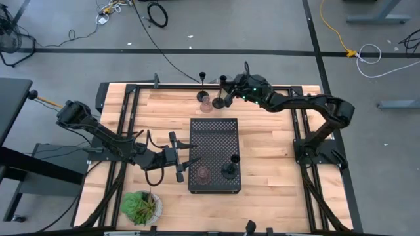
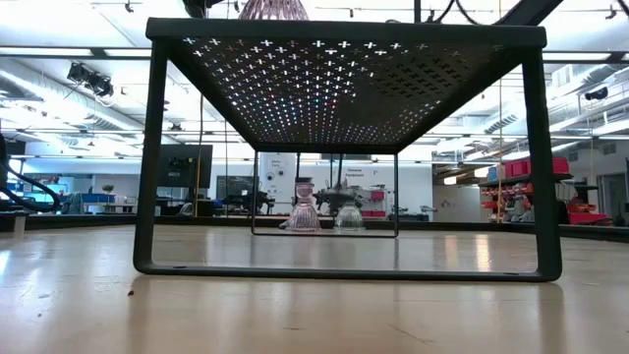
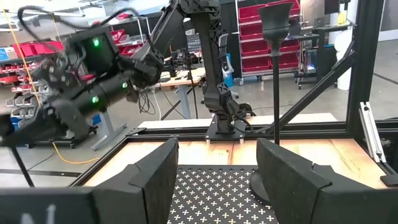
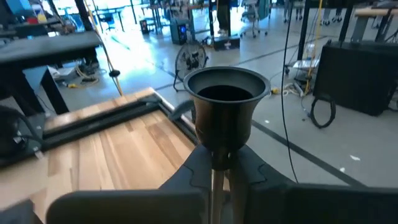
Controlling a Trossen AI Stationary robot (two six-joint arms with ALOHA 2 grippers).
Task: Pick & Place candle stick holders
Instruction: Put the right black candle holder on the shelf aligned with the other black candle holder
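Note:
The black perforated tray [image 1: 213, 134] stands mid-table. On its near end stand a squat pinkish holder [image 1: 203, 174] and a slim black stemmed holder [image 1: 230, 168], which also shows in the left wrist view [image 3: 273, 74]. My left gripper [image 1: 190, 162] is open at the tray's left edge, its fingers [image 3: 155, 180] level over the tray top. My right gripper [image 1: 228, 98] is at the far edge, shut on another black stemmed holder [image 4: 224, 99]. A pinkish holder [image 1: 207, 105] and one other black stemmed one [image 1: 203, 84] [image 1: 223, 80] stand close by it. My right gripper pinches the black holder's thin stem [image 4: 217, 177] between its two fingers, just below the cup. The cup [image 4: 224, 93] stands above the fingers, mouth up. The high view shows the holder's base, but I cannot tell whether it rests on the table.
A leafy green plant [image 1: 140, 206] stands at the near left corner. In the low view the tray stands like a small table on legs [image 2: 147, 167], with a pinkish holder [image 2: 303, 211] and a clear one [image 2: 349, 216] showing beyond it.

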